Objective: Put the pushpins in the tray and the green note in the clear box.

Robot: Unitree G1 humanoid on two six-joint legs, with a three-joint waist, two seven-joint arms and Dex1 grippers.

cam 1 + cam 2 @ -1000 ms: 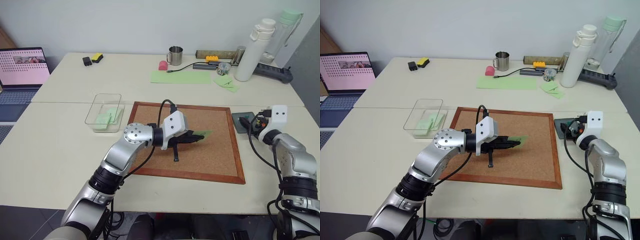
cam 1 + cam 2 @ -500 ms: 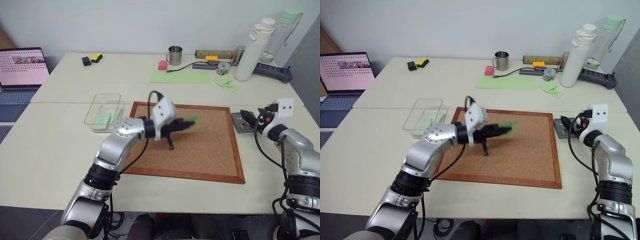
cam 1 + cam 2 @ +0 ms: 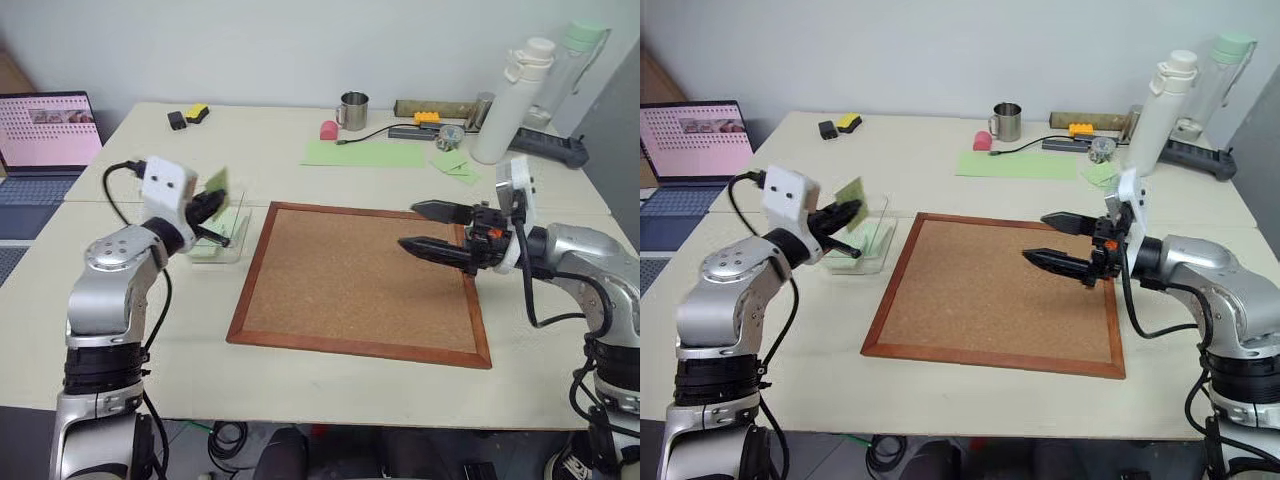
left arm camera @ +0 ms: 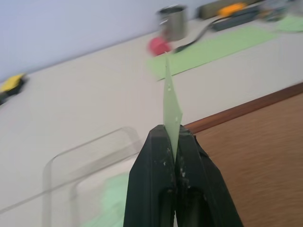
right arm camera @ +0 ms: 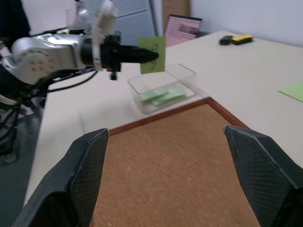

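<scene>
We have carried the green note (image 3: 851,190) off the corkboard (image 3: 1000,290), and our left gripper (image 3: 844,213) pinches it tight, standing on edge above the clear box (image 3: 872,250) by the board's left side. Our right gripper (image 3: 1060,240) has swung in over the board's right part, fingers wide and empty. We think letting go comes next.

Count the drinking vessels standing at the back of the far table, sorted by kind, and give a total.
Mug: 1
Bottles: 2 (white bottle, clear bottle with a green cap)
Total: 3
</scene>
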